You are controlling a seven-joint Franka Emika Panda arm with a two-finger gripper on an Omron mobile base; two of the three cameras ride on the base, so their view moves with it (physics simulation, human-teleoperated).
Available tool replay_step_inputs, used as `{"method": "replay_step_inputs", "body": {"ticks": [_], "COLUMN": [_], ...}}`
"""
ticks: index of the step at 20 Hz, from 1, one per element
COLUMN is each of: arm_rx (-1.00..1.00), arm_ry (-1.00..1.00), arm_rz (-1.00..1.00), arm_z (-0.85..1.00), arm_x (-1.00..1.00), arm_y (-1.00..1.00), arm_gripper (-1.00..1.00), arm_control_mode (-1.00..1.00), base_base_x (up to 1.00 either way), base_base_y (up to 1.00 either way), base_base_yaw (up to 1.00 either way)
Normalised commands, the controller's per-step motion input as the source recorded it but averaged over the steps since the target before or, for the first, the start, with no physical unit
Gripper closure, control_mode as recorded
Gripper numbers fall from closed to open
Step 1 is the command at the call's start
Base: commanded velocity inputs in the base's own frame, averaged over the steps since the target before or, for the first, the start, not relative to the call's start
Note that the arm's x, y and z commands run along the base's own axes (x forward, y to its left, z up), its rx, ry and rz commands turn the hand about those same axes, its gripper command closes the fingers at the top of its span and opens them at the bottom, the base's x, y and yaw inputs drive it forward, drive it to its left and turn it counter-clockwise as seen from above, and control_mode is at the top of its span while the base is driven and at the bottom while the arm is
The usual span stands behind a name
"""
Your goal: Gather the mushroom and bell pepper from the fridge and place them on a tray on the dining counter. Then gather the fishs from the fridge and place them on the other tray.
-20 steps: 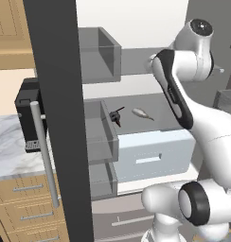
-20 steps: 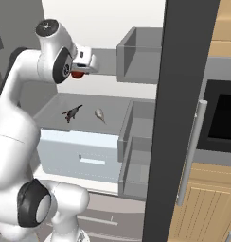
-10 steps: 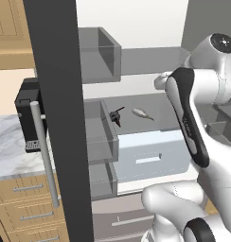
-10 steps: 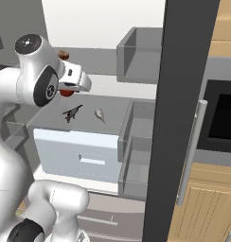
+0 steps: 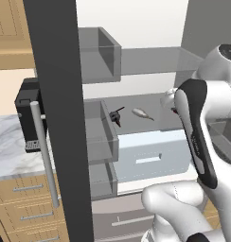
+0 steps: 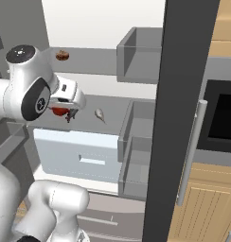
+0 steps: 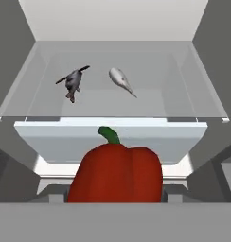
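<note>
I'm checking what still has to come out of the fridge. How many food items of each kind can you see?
Fish: 2, a dark one and a pale one, on the shelf
Bell pepper: 1, at the gripper
Mushroom: 1, on the upper shelf
Total: 4

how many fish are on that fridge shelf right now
2. A dark fish lies on the left of the fridge shelf, and a pale fish lies beside it toward the middle, apart from it. Others could be hidden behind the red bell pepper.
</note>
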Motion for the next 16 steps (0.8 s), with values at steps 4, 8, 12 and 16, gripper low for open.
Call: {"method": "replay_step_inputs", "body": {"ticks": [4,8,12,16], "arm_rx": [0.0,0.0,0.0,-0.03], "arm_ry": [0.11,0.13,0.13,0.14], "arm_rz": [0.0,0.0,0.0,0.0], "arm_z": [-0.34,-0.24,-0.16,-0.1], "arm_x": [-0.58,-0.62,-0.55,-0.42], "arm_y": [0.0,0.0,0.0,0.0], "arm_gripper": [1.0,1.0,1.0,1.0], "arm_control_mode": [-1.0,-1.0,-1.0,-1.0], "base_base_x": [0.0,0.0,0.0,0.0], "base_base_y": [0.0,0.0,0.0,0.0], "base_base_yaw": [0.0,0.0,0.0,0.0]}}
